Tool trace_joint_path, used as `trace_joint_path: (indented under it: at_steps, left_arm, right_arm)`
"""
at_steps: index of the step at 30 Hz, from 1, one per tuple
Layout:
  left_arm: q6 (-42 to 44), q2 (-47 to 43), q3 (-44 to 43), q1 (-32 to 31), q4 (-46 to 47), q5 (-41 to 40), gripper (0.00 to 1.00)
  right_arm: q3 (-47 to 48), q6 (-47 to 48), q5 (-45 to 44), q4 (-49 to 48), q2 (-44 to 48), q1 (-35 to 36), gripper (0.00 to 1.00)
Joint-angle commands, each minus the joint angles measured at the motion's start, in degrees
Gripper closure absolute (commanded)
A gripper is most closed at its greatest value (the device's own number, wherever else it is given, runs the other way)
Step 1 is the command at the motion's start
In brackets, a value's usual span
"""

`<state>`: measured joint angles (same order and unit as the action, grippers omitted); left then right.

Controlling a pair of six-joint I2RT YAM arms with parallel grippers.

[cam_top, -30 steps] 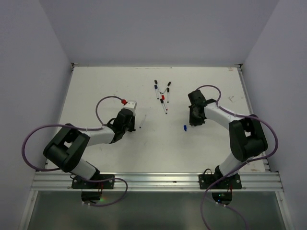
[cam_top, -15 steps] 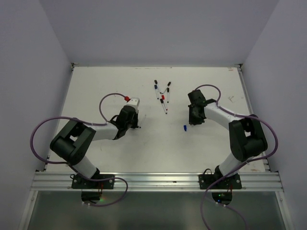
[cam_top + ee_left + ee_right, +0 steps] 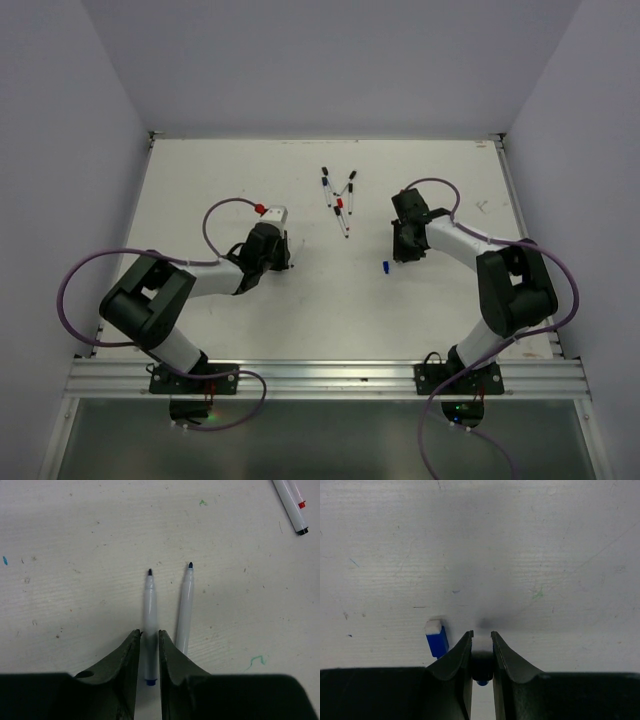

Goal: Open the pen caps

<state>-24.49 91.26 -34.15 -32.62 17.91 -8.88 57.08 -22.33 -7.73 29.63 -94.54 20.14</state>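
My left gripper point(image 3: 149, 632) is slightly open around an uncapped white pen barrel point(image 3: 149, 600) whose dark tip points away, low over the table. A second uncapped pen point(image 3: 185, 610) lies just to its right. My right gripper point(image 3: 481, 634) is shut on a dark pen cap point(image 3: 482, 652) with a white end. A loose blue pen cap point(image 3: 436, 639) lies on the table just left of the right gripper's fingers; it also shows in the top view point(image 3: 385, 267). In the top view the left gripper point(image 3: 283, 258) is at centre left and the right gripper point(image 3: 403, 252) at centre right.
Several capped pens point(image 3: 340, 198) lie in a loose cluster at the back centre of the white table point(image 3: 200, 200). Two of them, one with a red end and one with a black end point(image 3: 299, 515), show at the top right of the left wrist view. Grey walls surround the table.
My left gripper has moved right a little and opened slightly around a pen barrel. The right arm and the blue cap have not moved.
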Motion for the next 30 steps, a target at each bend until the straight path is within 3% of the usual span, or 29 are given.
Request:
trace_joint_path:
  at_steps: [1,17,30]
  left_arm:
    - [-1.96,0.05,1.54,0.28,-4.11,1.41,0.76]
    - [-4.43,-3.19,2.51,0.37,-4.64,0.71,0.71]
    - [-4.60,-11.27,2.16,0.37,-6.13,2.91,0.68]
  right_arm:
    - [-1.35,0.88,0.78,-1.68,0.06,-0.10,0.79]
    - [-2.76,0.88,1.93,-3.61,0.15,-0.10,0.78]
    - [-3.03,0.71,3.59,-4.67,0.32,-0.01,0.69]
